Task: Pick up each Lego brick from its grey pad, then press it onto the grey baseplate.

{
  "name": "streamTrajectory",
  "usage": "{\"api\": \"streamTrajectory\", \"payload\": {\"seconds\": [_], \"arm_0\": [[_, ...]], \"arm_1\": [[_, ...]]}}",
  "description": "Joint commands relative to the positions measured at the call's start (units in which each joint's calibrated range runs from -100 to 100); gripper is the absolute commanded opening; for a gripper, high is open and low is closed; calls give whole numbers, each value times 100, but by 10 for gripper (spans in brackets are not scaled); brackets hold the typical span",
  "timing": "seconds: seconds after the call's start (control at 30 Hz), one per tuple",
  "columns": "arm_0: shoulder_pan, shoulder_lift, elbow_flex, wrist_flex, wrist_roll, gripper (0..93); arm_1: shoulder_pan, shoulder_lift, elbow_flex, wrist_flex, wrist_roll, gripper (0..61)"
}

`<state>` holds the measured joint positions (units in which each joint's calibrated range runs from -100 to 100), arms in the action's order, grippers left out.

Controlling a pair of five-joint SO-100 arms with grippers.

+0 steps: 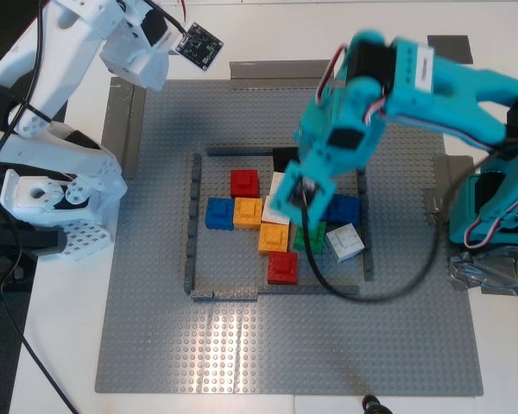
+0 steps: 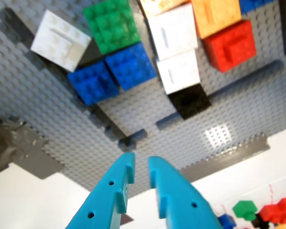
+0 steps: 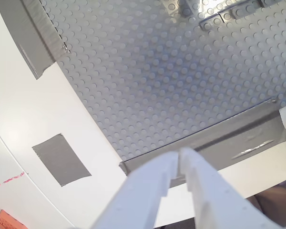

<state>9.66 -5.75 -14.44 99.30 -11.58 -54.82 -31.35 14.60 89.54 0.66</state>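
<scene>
Grey baseplate (image 2: 62, 114) below; my first gripper (image 2: 139, 167) fingers half open, empty; my second gripper (image 3: 178, 164) closed (touching nothing).

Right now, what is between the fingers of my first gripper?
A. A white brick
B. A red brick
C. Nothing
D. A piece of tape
C: in the first wrist view my first gripper has half-open blue fingers with only baseplate visible between them.
</scene>
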Motion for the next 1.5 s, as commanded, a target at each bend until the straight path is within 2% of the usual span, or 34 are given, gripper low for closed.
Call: {"api": "streamTrajectory", "payload": {"seconds": [0.0, 0.47, 0.73, 1.03, 1.47], "arm_0": [[852, -232, -249, 70, 198, 0], [4544, -232, -1206, 70, 579, 0], [6133, -146, -1053, 70, 593, 0], [6836, -155, 31, 70, 598, 0], [6800, -146, 112, 70, 598, 0]], "arm_1": [[-28, 53, -571, 159, 34, 2], [-42, 268, -878, 322, 73, 2], [-42, 1263, -2106, 623, 127, 2], [30, 2045, -3171, 826, 146, 2], [96, 2233, -3298, 851, 239, 2]]}}
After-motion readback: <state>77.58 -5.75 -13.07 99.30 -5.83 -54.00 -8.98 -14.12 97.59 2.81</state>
